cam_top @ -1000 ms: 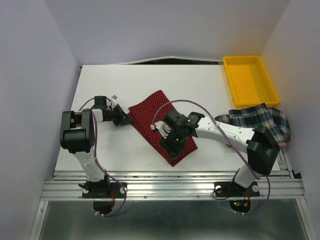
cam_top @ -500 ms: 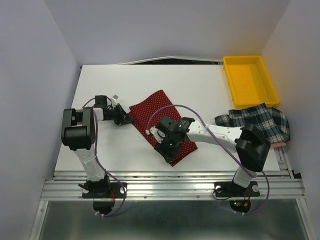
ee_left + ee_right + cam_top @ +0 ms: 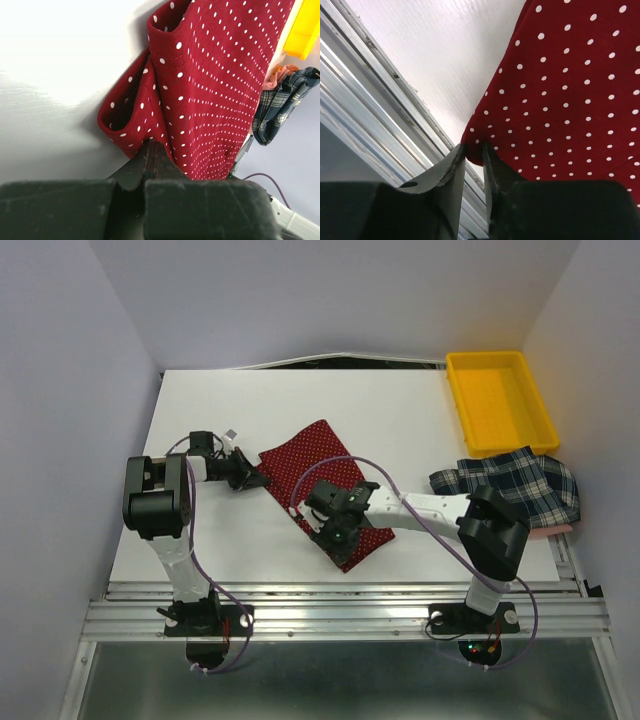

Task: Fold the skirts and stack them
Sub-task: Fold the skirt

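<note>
The dark red skirt [image 3: 318, 472] with white dots lies folded in the middle of the table. My left gripper [image 3: 258, 478] is shut on its left corner. In the left wrist view the shut fingertips [image 3: 151, 146] pinch the folded hem of the red skirt [image 3: 220, 85]. My right gripper [image 3: 332, 535] is over the skirt's near part, closing on a corner. In the right wrist view that corner of the red skirt [image 3: 560, 95] sits between the narrow jaws of the gripper [image 3: 474, 150]. The plaid skirt [image 3: 515, 485] lies crumpled at the right edge.
A yellow tray [image 3: 500, 400] stands at the back right. Something pink [image 3: 560, 528] pokes out under the plaid skirt. The table's metal front rail [image 3: 380, 100] runs close below the right gripper. Walls close in on the left, back and right.
My right gripper has moved down to the red skirt, closing on the cloth corner. The left gripper has stayed in place.
</note>
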`<state>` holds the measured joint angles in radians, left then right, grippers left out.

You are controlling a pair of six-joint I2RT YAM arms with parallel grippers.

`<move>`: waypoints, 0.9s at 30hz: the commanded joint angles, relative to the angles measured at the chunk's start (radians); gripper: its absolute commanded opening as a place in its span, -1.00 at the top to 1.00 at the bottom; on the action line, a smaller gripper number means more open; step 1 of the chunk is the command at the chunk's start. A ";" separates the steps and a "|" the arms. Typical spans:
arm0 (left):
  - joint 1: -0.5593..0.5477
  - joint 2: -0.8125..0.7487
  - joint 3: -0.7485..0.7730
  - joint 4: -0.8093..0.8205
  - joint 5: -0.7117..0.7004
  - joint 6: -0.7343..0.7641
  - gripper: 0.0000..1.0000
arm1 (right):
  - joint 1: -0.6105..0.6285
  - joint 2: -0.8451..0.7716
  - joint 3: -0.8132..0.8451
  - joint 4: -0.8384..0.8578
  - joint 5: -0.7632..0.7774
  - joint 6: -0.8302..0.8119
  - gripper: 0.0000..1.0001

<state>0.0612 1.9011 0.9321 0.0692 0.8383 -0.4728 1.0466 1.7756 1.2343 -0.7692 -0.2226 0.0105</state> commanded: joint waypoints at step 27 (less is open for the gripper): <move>0.012 0.030 0.042 -0.026 -0.059 0.028 1.00 | 0.009 -0.157 -0.134 -0.038 -0.009 -0.081 0.99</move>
<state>0.0673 1.9221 0.9520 0.0643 0.8532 -0.4797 1.0481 1.6455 1.1152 -0.7925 -0.1947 -0.0639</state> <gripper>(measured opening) 0.019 0.021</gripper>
